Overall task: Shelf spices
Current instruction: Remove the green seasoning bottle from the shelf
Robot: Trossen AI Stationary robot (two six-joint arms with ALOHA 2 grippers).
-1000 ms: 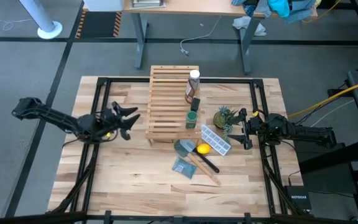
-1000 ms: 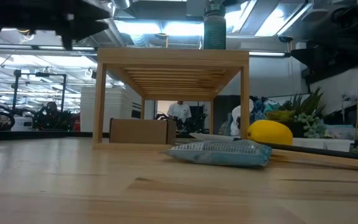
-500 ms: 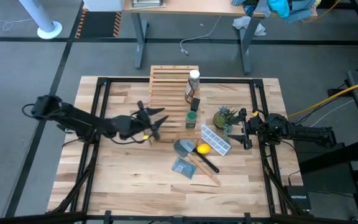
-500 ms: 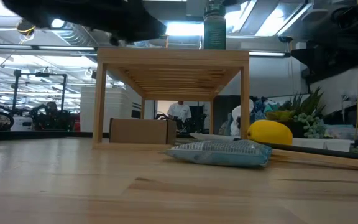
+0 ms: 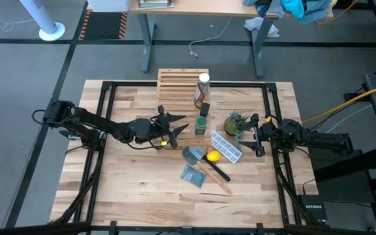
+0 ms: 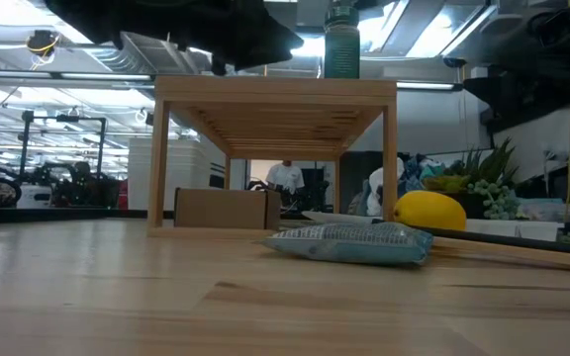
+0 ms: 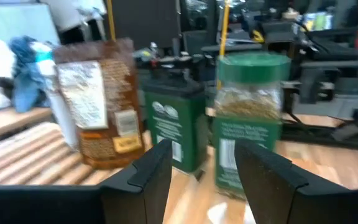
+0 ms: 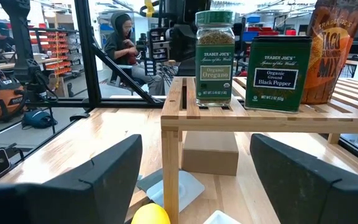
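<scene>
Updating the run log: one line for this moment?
left gripper: open, over shelf, facing green-lidded jar | right gripper: open, waiting beside plant

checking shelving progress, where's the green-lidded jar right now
In the high view the green-lidded jar stands on the shelf at its right edge, beside the black box, with the left gripper close by.
</scene>
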